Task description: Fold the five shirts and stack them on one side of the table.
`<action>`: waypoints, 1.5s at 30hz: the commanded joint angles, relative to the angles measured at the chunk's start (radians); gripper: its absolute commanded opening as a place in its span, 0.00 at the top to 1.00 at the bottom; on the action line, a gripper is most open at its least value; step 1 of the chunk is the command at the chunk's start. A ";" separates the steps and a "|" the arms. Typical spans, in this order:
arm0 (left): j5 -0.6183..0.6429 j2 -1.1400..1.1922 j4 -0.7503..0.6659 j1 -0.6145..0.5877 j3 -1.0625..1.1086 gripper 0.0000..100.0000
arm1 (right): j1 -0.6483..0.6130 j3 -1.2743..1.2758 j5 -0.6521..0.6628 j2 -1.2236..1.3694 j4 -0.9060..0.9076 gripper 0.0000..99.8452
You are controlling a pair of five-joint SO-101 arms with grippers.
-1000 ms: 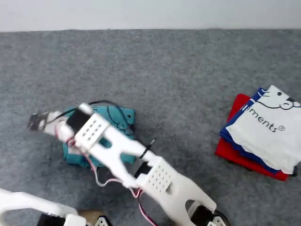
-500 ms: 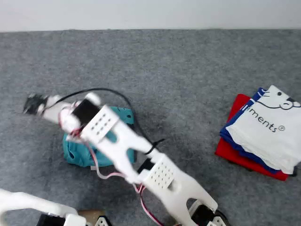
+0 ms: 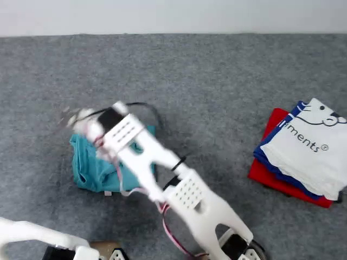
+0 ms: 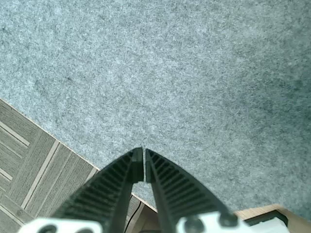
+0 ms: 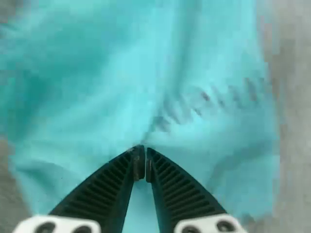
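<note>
The right arm (image 3: 136, 147) hides part of the teal shirt (image 3: 88, 169).

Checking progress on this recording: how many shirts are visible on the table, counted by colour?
teal shirt: 1
red shirt: 1
blue shirt: 1
white shirt: 1
Total: 4 visible. The red, blue and white ones are stacked together, which could hide another.
</note>
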 commanded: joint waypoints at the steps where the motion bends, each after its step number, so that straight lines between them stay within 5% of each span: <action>1: 0.003 -0.026 -0.021 0.003 -0.047 0.98 | -0.127 -0.100 0.035 -0.022 -0.028 0.99; 6: 0.003 -0.025 -0.021 0.003 -0.047 0.98 | -0.163 -0.330 0.066 -0.022 0.024 0.99; 10: 0.003 -0.025 -0.021 0.003 -0.047 0.98 | -0.071 -0.468 0.066 -0.015 0.143 0.99; 21: 0.003 -0.025 -0.021 0.005 -0.047 0.98 | 0.159 -0.221 0.064 -0.024 0.147 0.99; 37: 0.006 -0.025 -0.020 0.061 -0.045 0.98 | -0.197 -0.100 -0.029 0.008 -0.007 0.99; 45: 0.008 -0.025 -0.021 0.078 -0.045 0.98 | -0.148 -0.353 -0.029 -0.076 0.071 0.99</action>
